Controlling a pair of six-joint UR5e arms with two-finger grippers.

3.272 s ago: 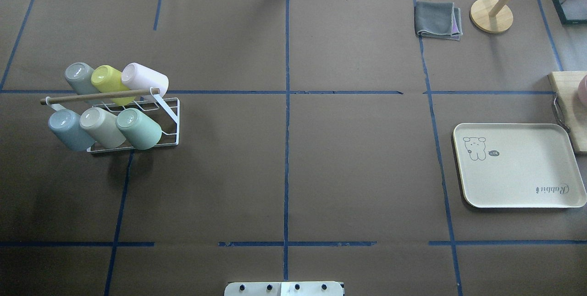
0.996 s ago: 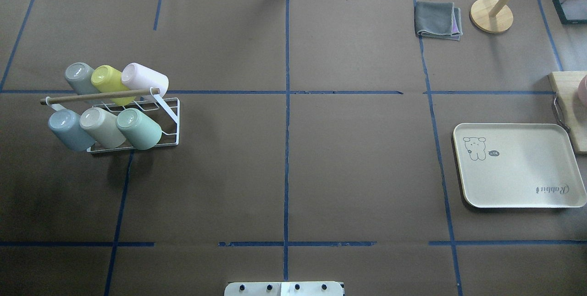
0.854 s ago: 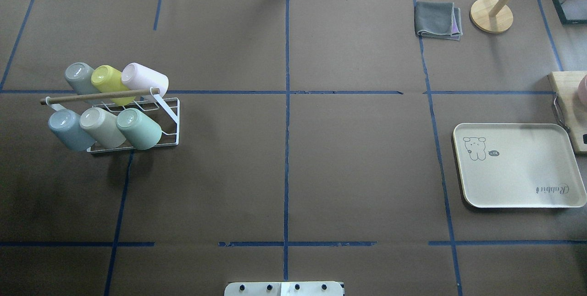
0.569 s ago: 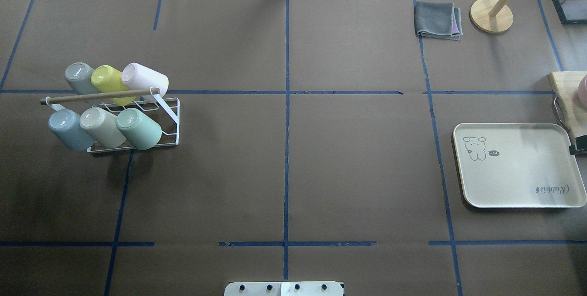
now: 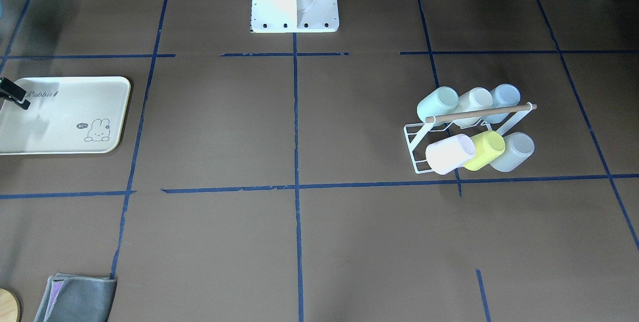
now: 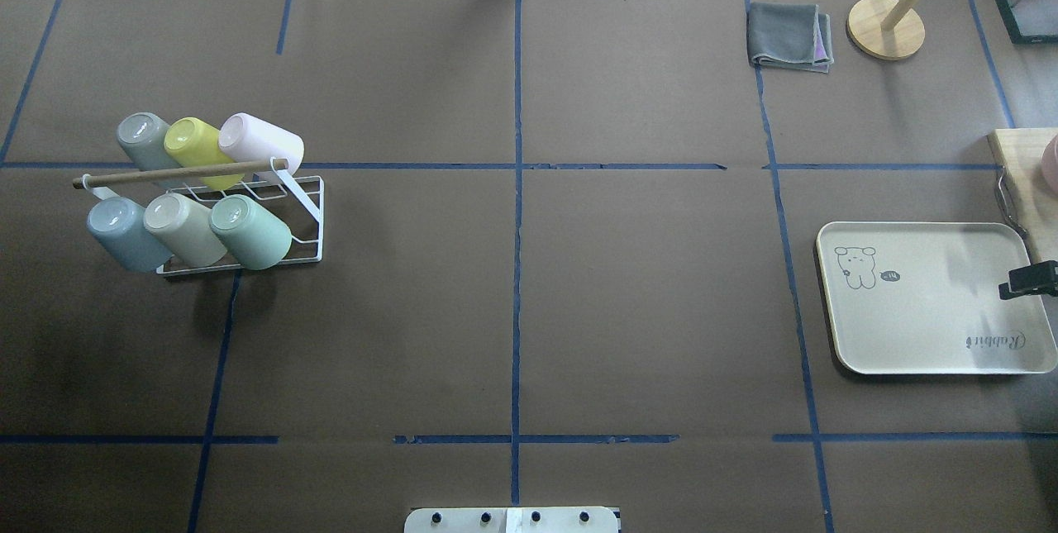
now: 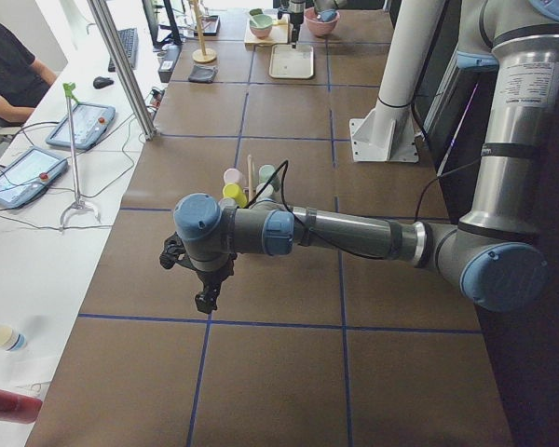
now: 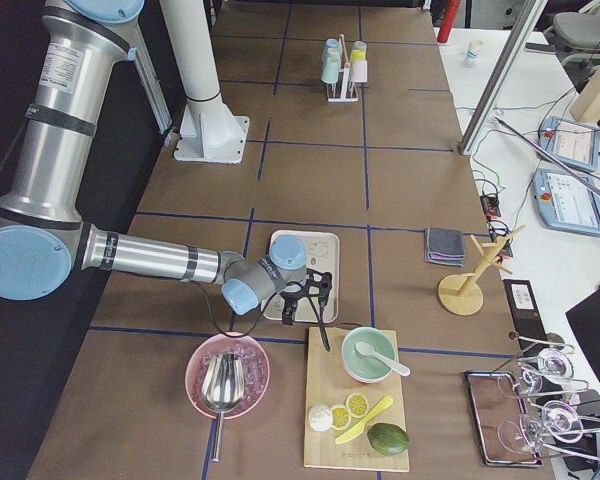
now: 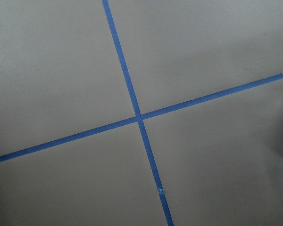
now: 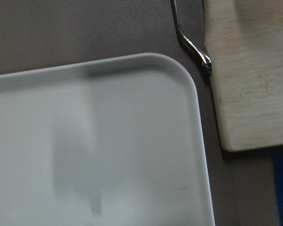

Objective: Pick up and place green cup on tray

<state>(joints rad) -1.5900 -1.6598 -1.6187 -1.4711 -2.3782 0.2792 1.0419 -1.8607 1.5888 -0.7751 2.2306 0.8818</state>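
The green cup (image 6: 248,231) lies tilted on the near row of a white wire rack (image 6: 307,223), at its right end; it also shows in the front view (image 5: 438,104). The cream tray (image 6: 926,326) with the "Rabbit" script lies at the right and is bare; it also shows in the front view (image 5: 60,127) and the right wrist view (image 10: 108,141). My right gripper (image 6: 1029,279) hovers over the tray's right rim, far from the cup, and its fingers look apart and empty in the right side view (image 8: 308,305). My left gripper (image 7: 205,296) shows only in the left side view, empty above the table, so I cannot tell whether it is open or closed.
The rack also holds blue (image 6: 124,231), beige, grey, yellow-green (image 6: 194,149) and pink cups under a wooden bar. A wooden board (image 6: 1029,186) with a metal handle lies just beyond the tray. A grey cloth (image 6: 789,35) and a wooden stand (image 6: 886,27) are at the far right.
My right gripper's tip has come into view at the right edge and moved over the tray's right rim. Its shadow now falls on the tray. The cups have not moved.
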